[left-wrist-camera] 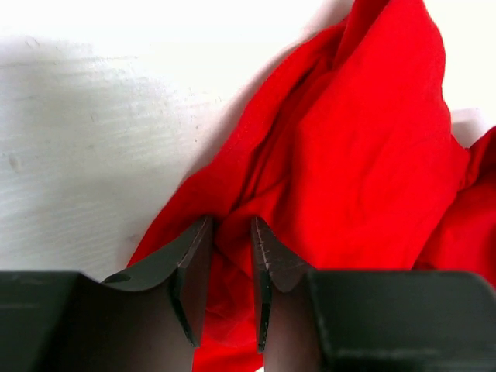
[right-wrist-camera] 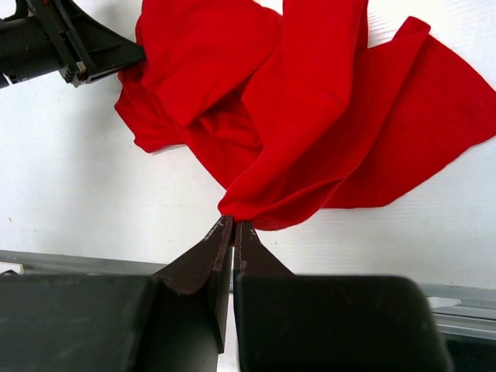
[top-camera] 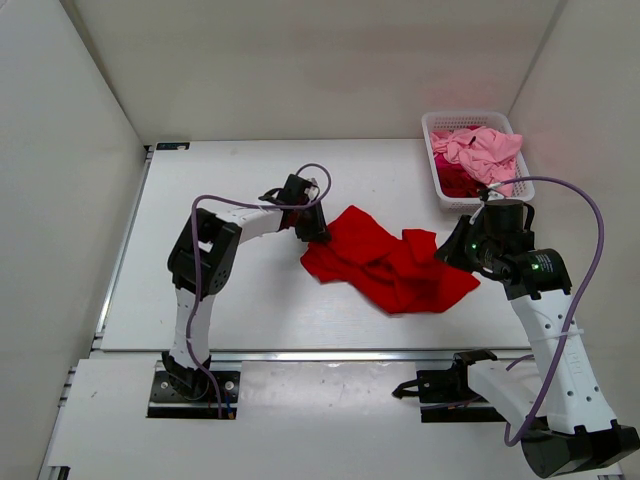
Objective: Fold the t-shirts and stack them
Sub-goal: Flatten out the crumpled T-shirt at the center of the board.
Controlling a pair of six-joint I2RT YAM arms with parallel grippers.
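Observation:
A bright red t-shirt lies crumpled in the middle of the white table. My left gripper is at its left edge, and a bunched fold of the red cloth fills the gap between the jaws. My right gripper is at the shirt's right side. Its tips are shut on a pinched edge of the red shirt, which drapes away from them. A light pink t-shirt lies heaped in the basket over a darker magenta one.
The white lattice basket stands at the table's back right corner, just behind my right arm. White walls enclose the table on the left, back and right. A metal rail runs along the near edge. The left gripper shows in the right wrist view.

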